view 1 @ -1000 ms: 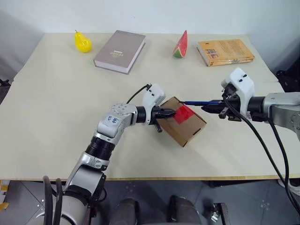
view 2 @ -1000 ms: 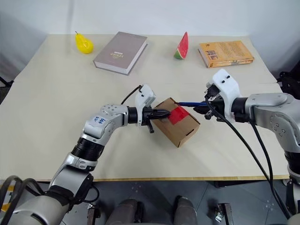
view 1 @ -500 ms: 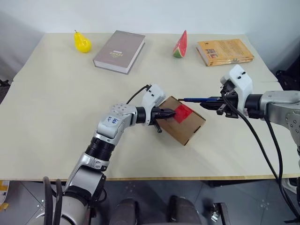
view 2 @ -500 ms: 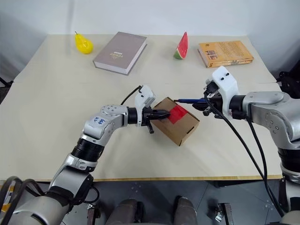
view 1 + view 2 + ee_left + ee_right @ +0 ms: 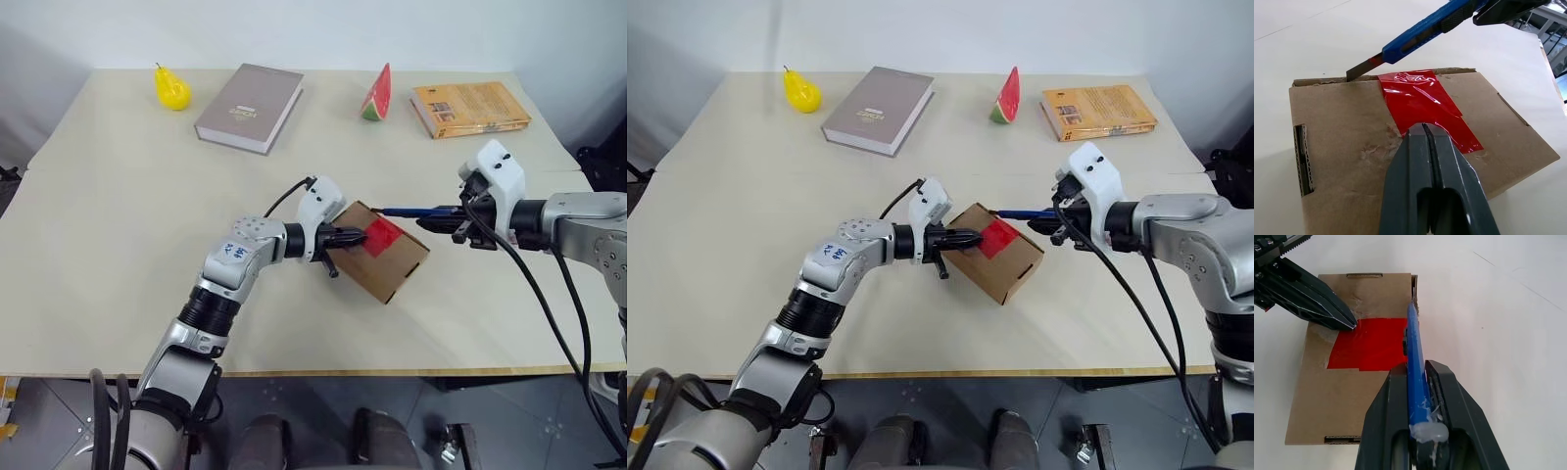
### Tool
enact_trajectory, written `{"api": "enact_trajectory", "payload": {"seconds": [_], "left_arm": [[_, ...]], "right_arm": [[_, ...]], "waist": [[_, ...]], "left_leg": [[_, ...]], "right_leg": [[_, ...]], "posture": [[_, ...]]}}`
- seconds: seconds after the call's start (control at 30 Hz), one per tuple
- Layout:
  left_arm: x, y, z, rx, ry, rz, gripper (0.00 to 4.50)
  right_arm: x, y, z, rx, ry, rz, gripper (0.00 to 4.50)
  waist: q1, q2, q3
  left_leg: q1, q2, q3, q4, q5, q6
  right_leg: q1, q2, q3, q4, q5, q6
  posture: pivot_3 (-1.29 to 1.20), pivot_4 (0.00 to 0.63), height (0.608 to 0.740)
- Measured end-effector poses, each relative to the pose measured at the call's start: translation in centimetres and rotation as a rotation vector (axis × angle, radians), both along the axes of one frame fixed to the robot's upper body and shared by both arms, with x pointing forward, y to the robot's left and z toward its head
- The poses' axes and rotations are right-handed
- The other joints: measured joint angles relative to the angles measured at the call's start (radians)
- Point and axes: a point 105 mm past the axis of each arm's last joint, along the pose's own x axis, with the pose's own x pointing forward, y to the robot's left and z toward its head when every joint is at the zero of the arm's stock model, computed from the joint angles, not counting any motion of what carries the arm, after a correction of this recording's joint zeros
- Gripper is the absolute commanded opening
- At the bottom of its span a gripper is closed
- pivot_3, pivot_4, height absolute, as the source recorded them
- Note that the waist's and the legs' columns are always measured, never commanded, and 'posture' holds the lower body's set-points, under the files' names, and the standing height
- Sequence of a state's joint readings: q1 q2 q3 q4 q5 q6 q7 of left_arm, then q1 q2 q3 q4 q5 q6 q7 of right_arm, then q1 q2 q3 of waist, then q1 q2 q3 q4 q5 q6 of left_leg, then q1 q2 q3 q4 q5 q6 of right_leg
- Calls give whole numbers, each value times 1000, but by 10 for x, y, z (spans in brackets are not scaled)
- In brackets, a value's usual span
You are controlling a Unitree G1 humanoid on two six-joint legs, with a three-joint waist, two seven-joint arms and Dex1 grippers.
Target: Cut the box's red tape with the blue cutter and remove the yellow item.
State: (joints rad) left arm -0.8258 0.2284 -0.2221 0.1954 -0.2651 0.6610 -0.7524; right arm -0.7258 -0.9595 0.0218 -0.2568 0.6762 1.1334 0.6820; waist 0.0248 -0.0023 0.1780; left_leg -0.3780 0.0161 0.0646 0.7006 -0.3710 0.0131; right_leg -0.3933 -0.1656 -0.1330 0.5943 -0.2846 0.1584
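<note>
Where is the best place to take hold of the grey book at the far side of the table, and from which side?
The grey book lies flat and closed, apart from the pear and the watermelon slice. Probably best is its right long edge, the pale page side facing right: a claw coming low from the right could close across the book's thickness there. The table around it leaves room.

Box (image 5: 380, 257): small brown cardboard carton, flaps closed, lying skewed near the middle of the desk (image 5: 118, 225). Red tape (image 5: 1425, 105): glossy, wrinkled strip across the top face, reaching the far edge; appears uncut, though the edge under the blade is hard to judge. Blue cutter (image 5: 1414, 357): slim, dark blue, short metal blade extended, tip at the box's top far edge just beside the tape.
</note>
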Motion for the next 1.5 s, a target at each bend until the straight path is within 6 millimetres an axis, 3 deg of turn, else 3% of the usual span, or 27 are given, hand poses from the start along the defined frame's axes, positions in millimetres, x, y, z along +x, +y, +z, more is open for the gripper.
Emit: {"api": "enact_trajectory", "payload": {"seconds": [0.97, 1.2, 1.5], "left_arm": [[1, 0, -1, 7, -13, 4, 0], [0, 1, -1, 5, -16, 3, 0], [0, 1, -1, 6, -17, 1, 0]], "right_arm": [[3, -16, 2, -20, 13, 32, 146], [9, -16, 23, 27, -51, 16, 146], [8, -13, 11, 39, -14, 21, 146]], "waist": [[0, 0, 0], [-1, 0, 0], [-1, 0, 0]], "left_leg": [[0, 0, 0, 1, 0, 0], [0, 0, 0, 1, 0, 0], [0, 0, 0, 1, 0, 0]], "right_leg": [[0, 0, 0, 1, 0, 0], [0, 0, 0, 1, 0, 0], [0, 0, 0, 1, 0, 0]], "posture": [[0, 150, 740], [0, 150, 740], [0, 150, 740]]}}
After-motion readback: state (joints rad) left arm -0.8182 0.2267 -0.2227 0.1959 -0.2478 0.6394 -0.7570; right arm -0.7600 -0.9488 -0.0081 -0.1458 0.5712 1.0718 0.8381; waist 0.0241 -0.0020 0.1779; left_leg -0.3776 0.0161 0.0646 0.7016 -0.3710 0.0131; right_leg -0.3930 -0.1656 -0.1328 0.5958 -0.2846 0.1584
